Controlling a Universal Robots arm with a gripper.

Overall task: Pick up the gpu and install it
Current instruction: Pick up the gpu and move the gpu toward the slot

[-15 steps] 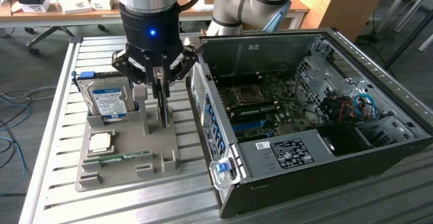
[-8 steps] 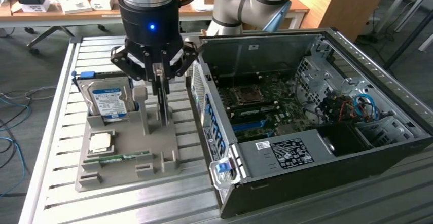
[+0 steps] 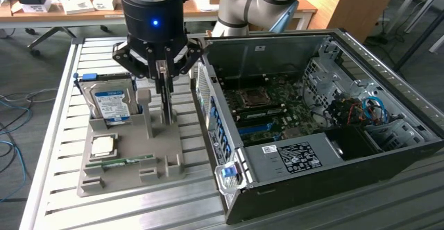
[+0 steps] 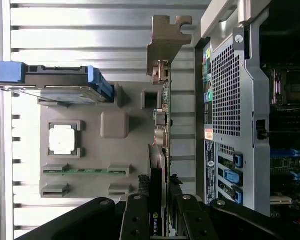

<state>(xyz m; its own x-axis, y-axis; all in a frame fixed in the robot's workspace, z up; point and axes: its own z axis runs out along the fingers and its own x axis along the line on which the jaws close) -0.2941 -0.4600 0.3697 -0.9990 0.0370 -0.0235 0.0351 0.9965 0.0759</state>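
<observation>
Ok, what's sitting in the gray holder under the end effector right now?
The gpu hangs above the gray holder, gripped by the end effector. In the holder: hard drive, processor chip, memory stick. The gpu's lower edge is clear of its slot.

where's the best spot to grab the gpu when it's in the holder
Its upper long edge, from straight above, with one of the fingers on each flat face. The gpu now hangs above the holder, bracket at one end.
</observation>
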